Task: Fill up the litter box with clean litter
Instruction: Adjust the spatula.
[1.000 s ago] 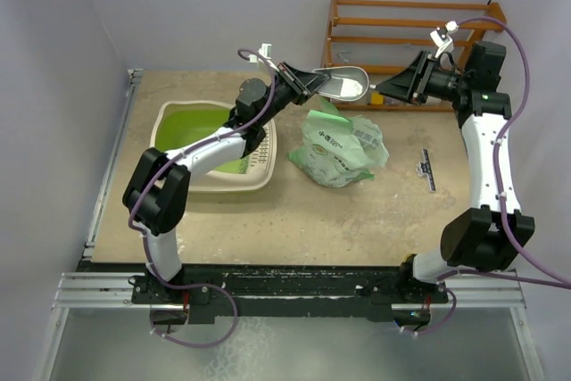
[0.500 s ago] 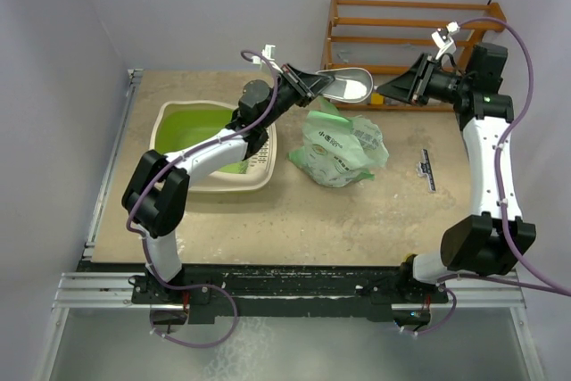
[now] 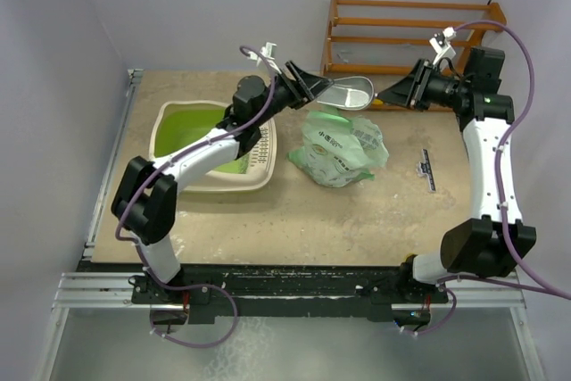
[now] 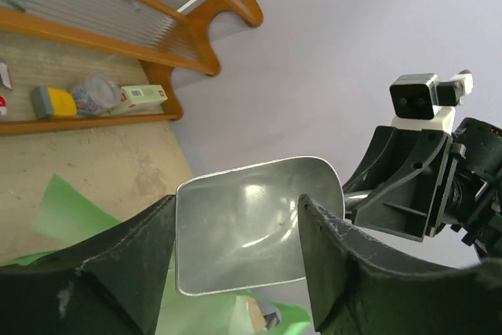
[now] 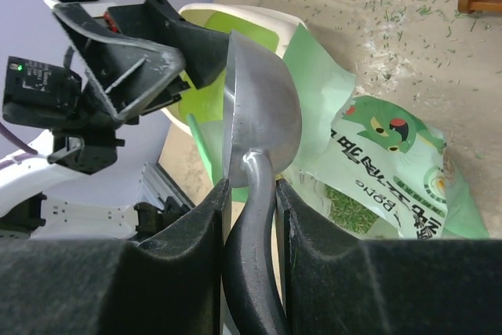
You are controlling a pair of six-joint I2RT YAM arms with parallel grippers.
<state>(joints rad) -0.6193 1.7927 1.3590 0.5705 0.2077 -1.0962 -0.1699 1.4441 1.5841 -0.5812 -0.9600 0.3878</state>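
The right gripper [image 5: 251, 186] is clamped on the grey handle of a metal scoop [image 5: 263, 115], held in the air above the bag [image 3: 339, 149]. The left gripper [image 4: 235, 217] has its fingers apart, one on each side of the scoop's bowl (touching or not is unclear). The litter box [image 3: 234, 183] sits on the table [image 3: 357, 220] left of the bag. Litter [image 5: 345, 208] shows in the bag's mouth, with more specks on the tabletop.

The litter box [image 3: 234, 186] has a cream rim and a lime-green inside. The bag [image 3: 339, 153] is pale green, printed with a green cartoon cat and dark lettering. The litter [image 5: 345, 208] in its mouth is darker green. The scoop [image 3: 350, 91] is shiny silver with a grey metal handle. The worktop [image 3: 357, 220] is sandy beige and the rack [image 3: 332, 33] is orange-brown wood.
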